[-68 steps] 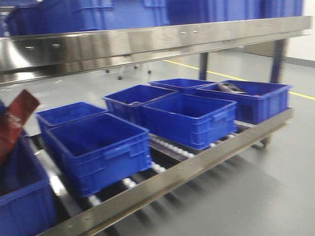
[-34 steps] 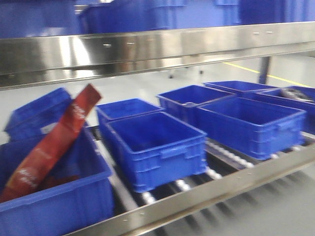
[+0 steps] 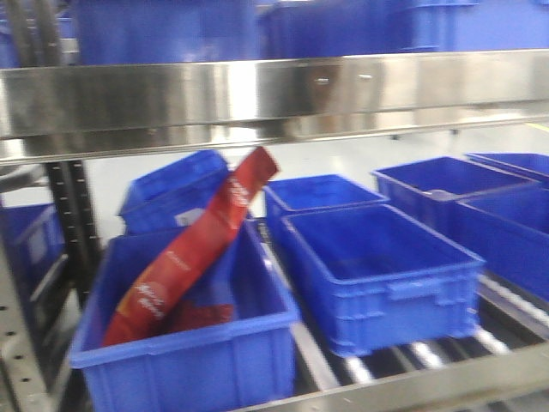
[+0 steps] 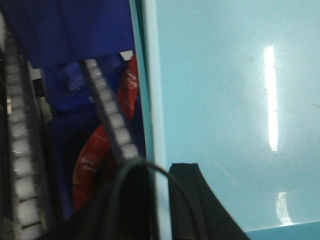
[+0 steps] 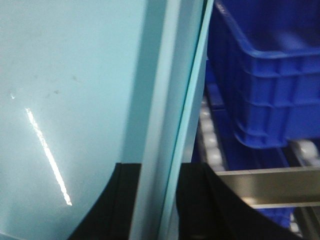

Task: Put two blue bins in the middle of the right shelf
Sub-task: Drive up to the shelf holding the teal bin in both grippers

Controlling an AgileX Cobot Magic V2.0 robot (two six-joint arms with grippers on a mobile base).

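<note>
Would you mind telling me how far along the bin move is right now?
One bin is already picked up. The blue bins sit on the roller tier under the steel rail, one holding a red packet. Both grippers hold the rim of a light-blue bin, so its move is still under way.

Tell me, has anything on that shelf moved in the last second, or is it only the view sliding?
Only the view seems to slide: everything drifts rightward across the front view. The bin with the red packet has come from the left edge to left of centre, a perforated upright has appeared, and the far right bins have left the view. The bins keep their order on the rollers; both grippers hold a light-blue bin.
</note>
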